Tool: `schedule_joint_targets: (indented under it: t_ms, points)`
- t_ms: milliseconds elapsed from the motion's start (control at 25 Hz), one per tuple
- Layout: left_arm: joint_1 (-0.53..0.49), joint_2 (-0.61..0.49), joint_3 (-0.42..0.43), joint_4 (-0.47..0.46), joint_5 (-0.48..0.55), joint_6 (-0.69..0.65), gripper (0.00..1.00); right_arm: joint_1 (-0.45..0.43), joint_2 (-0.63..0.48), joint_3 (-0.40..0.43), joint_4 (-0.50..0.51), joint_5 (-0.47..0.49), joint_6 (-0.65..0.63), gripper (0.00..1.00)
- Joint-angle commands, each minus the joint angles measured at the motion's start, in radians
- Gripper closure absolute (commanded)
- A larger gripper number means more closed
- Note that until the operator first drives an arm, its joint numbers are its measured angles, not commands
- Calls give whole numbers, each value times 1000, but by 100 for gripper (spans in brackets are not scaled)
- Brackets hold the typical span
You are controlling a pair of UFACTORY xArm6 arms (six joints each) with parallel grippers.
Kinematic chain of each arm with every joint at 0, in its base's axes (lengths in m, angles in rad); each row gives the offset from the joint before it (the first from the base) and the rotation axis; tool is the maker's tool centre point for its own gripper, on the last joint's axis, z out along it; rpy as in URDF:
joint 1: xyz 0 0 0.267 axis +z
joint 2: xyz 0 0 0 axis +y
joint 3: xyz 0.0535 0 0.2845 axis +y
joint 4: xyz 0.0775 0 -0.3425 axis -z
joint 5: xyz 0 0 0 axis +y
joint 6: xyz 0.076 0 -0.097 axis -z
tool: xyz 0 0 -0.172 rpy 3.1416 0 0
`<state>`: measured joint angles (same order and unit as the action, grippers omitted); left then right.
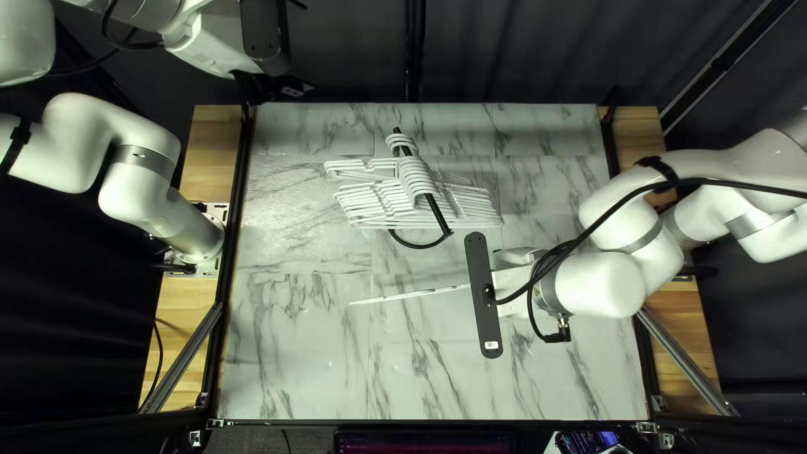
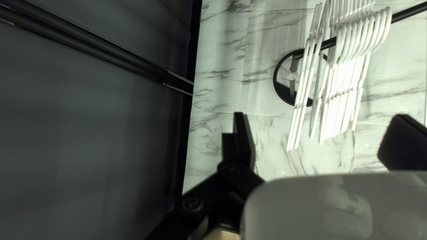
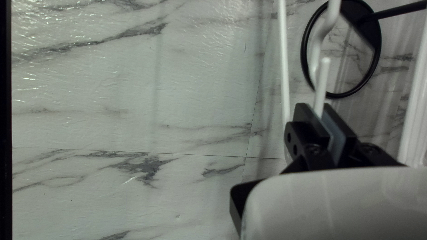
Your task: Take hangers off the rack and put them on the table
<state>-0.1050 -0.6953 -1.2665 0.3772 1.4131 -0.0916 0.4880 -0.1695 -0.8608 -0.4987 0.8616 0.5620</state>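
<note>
So my left arm bends outward from its base, with its upper end up high in the top left corner of the top left view. The left gripper is spread super wide, fingers well apart. My right arm reaches inward, wrist low and bent, and the right gripper has its fingers pinched in, just a narrow gap between.
</note>
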Motion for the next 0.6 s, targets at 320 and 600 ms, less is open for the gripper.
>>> schedule_joint_targets:
  t_ms: [320, 600]
  points:
    - [0, 0, 0, 0, 0, 0, 0, 100, 161, -113, -263, 210, 346, 100]
    - [0, 0, 0, 0, 0, 0, 0, 211, 347, -209, -400, 386, 526, 100]
